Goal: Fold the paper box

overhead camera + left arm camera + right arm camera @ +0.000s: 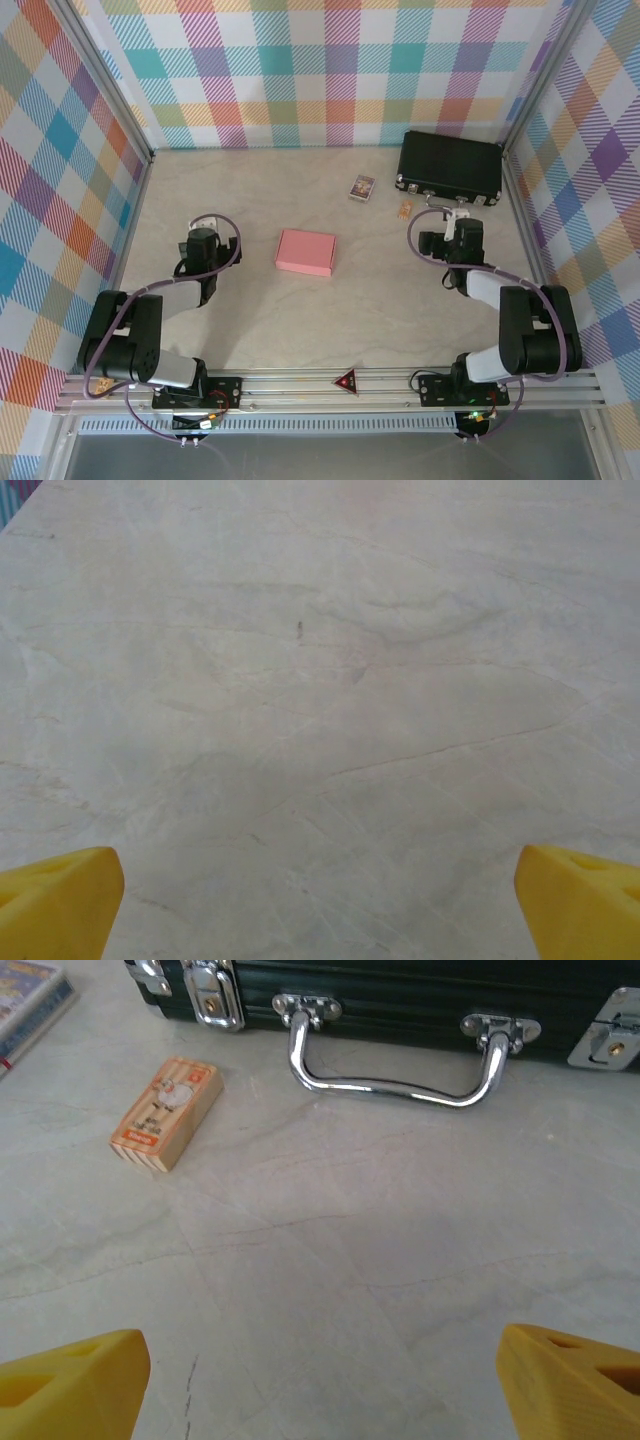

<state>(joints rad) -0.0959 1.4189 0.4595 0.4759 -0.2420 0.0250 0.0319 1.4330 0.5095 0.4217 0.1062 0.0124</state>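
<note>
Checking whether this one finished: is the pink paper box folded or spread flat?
Folded: the paper box lies as a compact closed rectangle, no flaps spread out.

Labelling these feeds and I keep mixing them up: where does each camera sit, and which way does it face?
Top external: above and behind, looking down at the table; left arm, right arm, pink paper box between.
Left wrist: on the left arm, facing bare tabletop; open left gripper.
Right wrist: on the right arm, facing the black case and small printed block; open right gripper.
Shared: top and right-wrist views both show case and block.
</note>
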